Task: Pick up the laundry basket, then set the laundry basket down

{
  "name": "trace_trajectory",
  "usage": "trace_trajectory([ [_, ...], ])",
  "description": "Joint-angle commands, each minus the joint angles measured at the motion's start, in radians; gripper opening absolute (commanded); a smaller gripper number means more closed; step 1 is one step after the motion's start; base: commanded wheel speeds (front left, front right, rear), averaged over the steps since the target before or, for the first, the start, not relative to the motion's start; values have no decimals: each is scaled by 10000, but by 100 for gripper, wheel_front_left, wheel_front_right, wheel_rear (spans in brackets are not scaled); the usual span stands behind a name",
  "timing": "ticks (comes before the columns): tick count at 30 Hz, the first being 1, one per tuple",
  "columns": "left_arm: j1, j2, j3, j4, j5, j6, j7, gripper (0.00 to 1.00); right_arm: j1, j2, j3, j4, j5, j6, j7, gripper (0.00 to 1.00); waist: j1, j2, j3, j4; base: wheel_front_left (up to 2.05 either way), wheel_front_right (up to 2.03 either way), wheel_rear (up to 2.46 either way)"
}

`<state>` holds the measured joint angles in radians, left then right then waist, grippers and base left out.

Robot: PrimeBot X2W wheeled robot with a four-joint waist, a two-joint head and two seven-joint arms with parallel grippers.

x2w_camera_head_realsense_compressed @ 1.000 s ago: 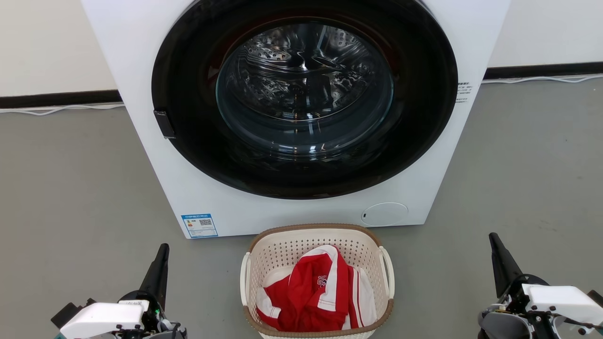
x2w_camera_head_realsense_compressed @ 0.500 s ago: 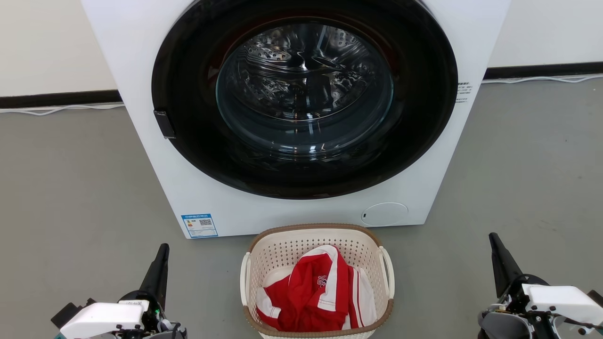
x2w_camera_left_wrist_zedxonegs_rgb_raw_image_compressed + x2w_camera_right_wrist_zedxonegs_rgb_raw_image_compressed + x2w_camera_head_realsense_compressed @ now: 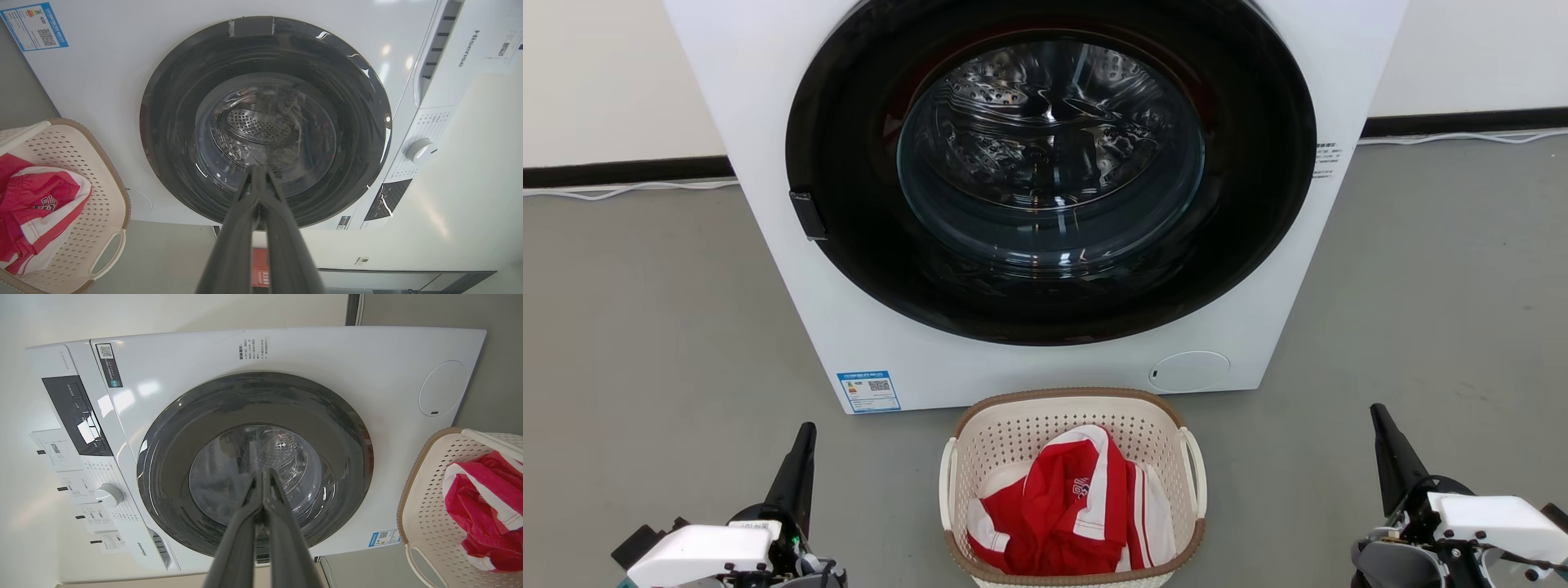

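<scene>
Your laundry basket (image 3: 1013, 441) sits on the floor (image 3: 645, 327) directly in front of you, between the two arms. Its far rim is just short of the foot of the washing machine (image 3: 1013, 371); you cannot tell from here whether they touch. A red and white garment (image 3: 1062, 506) lies crumpled inside.

Both end effectors are fully closed, fingers pressed together to a point, and neither holds anything. The left end effector (image 3: 805, 437) is at the lower left and the right end effector (image 3: 1380, 420) at the lower right. Both point forward at the machine rather than at the basket. So the basket lies inward of each: to the right of your left fingers, to the left of your right ones, and apart from both. The left one looks slightly nearer, though not by much.

What the coming move turns on is the handles. The left handle (image 3: 947, 486) and the right handle (image 3: 1197, 474) are white loops on opposite sides, each facing its own arm. The basket reads wider than deep in the head view, but foreshortening makes its long axis hard to call. I judge this a two-arm lift: open both, swing inward, one per handle.

The floor is plain, smooth grey. Behind the machine runs a pale wall with a dark baseboard (image 3: 621, 171) and a thin white cable (image 3: 629, 189) along it. The machine's round glass door (image 3: 1049, 155) faces you.
</scene>
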<state>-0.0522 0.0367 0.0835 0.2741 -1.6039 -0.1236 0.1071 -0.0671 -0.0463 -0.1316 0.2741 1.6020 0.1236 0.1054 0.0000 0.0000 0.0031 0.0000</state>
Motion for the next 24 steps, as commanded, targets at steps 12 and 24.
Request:
trace_trajectory([
  [12,-557,135,299,-292,-50,-71,58,0,-408,-39,182,-294,70,71,76,0,0,0,0,0,0,0,0],
  [24,-557,135,299,-292,-50,-71,58,0,-408,-39,182,-294,70,71,76,0,0,0,0,0,0,0,0],
])
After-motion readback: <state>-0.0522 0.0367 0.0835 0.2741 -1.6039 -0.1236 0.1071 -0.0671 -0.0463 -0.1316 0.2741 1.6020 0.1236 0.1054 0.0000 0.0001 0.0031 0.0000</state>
